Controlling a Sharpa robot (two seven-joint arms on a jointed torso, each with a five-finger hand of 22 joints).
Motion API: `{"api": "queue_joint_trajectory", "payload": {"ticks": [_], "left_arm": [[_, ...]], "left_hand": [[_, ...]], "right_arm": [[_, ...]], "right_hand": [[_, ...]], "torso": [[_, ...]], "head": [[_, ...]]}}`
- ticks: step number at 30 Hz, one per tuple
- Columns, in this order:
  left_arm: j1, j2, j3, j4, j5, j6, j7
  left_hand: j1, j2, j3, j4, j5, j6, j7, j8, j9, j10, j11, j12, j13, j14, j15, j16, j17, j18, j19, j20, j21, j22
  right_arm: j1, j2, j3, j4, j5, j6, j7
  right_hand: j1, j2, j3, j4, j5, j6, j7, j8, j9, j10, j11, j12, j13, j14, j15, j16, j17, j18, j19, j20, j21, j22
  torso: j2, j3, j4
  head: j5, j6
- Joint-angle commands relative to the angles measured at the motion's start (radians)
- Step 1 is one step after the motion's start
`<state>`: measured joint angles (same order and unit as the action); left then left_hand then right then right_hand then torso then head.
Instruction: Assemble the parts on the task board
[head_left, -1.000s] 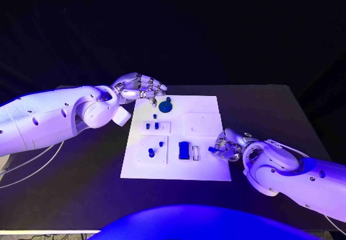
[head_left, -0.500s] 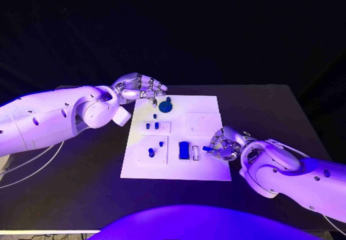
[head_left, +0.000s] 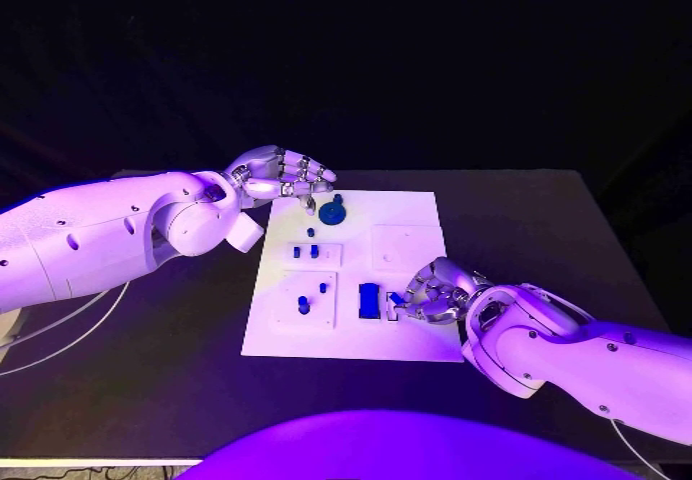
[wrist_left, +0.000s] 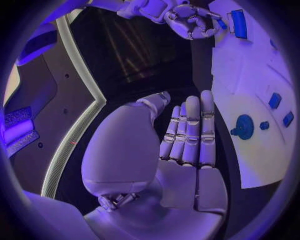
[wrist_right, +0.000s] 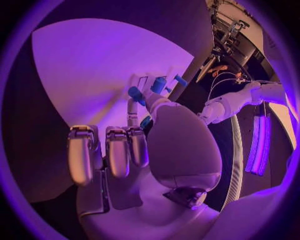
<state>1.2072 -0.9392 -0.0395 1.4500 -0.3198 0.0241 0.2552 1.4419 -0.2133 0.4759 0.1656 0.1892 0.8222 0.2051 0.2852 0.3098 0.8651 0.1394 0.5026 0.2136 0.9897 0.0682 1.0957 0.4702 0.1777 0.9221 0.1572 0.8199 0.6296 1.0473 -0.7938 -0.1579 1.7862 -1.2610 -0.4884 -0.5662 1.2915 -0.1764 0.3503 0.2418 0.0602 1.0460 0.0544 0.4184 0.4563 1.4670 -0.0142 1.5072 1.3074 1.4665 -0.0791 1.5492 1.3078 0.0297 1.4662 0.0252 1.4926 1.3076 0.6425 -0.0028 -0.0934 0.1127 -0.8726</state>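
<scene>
The board (head_left: 351, 345) lies in the middle of the black tabletop (head_left: 534, 230); on it sit several blue parts: a round disc (head_left: 333, 212) near the far edge, two small pegs (head_left: 306, 252) in a raised square below it, another peg (head_left: 303, 304) in the square nearer the robot, and an upright block (head_left: 368, 300) beside a white slot.

The left hand (head_left: 278, 177) hovers over the far left corner of the board, just beside the disc; its fingers are nearly straight and hold nothing, and in the left wrist view this hand (wrist_left: 187, 135) shows flat, straight fingers set close together with an empty palm.

The right hand (head_left: 436, 291) is held over the right side of the board, near the block; a small blue part (head_left: 398, 298) sits at its fingertips; in the right wrist view the thumb and one finger pinch this part (wrist_right: 145, 121), while the other fingers (wrist_right: 106, 150) are curled.
</scene>
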Motion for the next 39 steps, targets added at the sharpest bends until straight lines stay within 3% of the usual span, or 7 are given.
{"api": "queue_joint_trajectory", "payload": {"ticks": [1,6,28,39], "left_arm": [[0.000,0.000,0.001,0.004,0.007,0.018,0.013],[0.000,-0.001,0.001,0.005,0.007,0.020,0.013],[0.000,-0.002,0.001,0.006,0.007,0.028,0.010],[0.000,-0.001,0.001,0.004,0.007,0.030,0.007]], "left_hand": [[0.003,0.005,0.002,0.001,0.006,-0.004,-0.003,0.005,-0.001,-0.005,0.001,0.004,-0.001,-0.006,-0.001,-0.004,0.000,0.007,-0.002,0.004,-0.007,-0.002],[0.003,0.005,0.002,0.001,0.006,-0.004,-0.003,0.005,-0.001,-0.005,0.001,0.004,-0.001,-0.006,-0.001,-0.004,0.000,0.007,-0.002,0.004,-0.007,-0.002],[0.005,0.005,0.002,0.000,0.006,-0.003,-0.003,0.005,-0.001,-0.005,0.001,0.004,-0.001,-0.007,-0.001,-0.005,0.000,0.007,-0.001,0.003,-0.007,-0.002],[0.004,0.005,0.002,0.001,0.006,-0.003,-0.003,0.006,-0.001,-0.005,0.001,0.004,-0.002,-0.007,-0.001,-0.005,0.000,0.007,0.000,0.003,-0.008,-0.002]], "right_arm": [[-0.005,0.007,0.000,-0.008,0.036,0.044,0.020],[-0.008,0.020,-0.001,-0.022,0.032,0.059,0.014],[-0.009,0.051,0.000,-0.049,0.023,0.044,0.012],[-0.008,0.055,0.000,-0.056,0.024,0.050,0.018]], "right_hand": [[-0.020,0.002,-0.002,0.014,-0.001,-0.003,0.003,0.006,0.002,0.072,-0.003,0.001,0.225,0.097,-0.004,0.004,0.230,-0.013,0.088,-0.006,0.002,0.226],[-0.059,0.013,-0.010,0.038,-0.001,-0.006,0.004,0.011,0.007,0.072,-0.002,0.000,0.225,0.097,-0.003,0.004,0.229,-0.013,0.088,-0.005,0.001,0.226],[-0.080,0.031,-0.009,0.045,-0.001,-0.003,0.002,0.020,0.015,0.071,-0.004,-0.003,0.224,0.096,-0.004,0.002,0.225,-0.012,0.087,-0.005,-0.004,0.223],[-0.177,0.033,-0.045,0.049,-0.002,-0.010,0.002,0.034,0.026,0.070,-0.004,-0.005,0.223,0.096,-0.004,0.001,0.224,-0.012,0.087,-0.005,-0.007,0.223]], "torso": [[0.001,0.0004,-0.0002],[0.000,0.0004,-0.0007],[0.000,0.0011,-0.0009],[0.000,0.0004,-0.0018]], "head": [[0.002,0.000],[0.001,0.000],[0.001,0.000],[0.000,0.000]]}}
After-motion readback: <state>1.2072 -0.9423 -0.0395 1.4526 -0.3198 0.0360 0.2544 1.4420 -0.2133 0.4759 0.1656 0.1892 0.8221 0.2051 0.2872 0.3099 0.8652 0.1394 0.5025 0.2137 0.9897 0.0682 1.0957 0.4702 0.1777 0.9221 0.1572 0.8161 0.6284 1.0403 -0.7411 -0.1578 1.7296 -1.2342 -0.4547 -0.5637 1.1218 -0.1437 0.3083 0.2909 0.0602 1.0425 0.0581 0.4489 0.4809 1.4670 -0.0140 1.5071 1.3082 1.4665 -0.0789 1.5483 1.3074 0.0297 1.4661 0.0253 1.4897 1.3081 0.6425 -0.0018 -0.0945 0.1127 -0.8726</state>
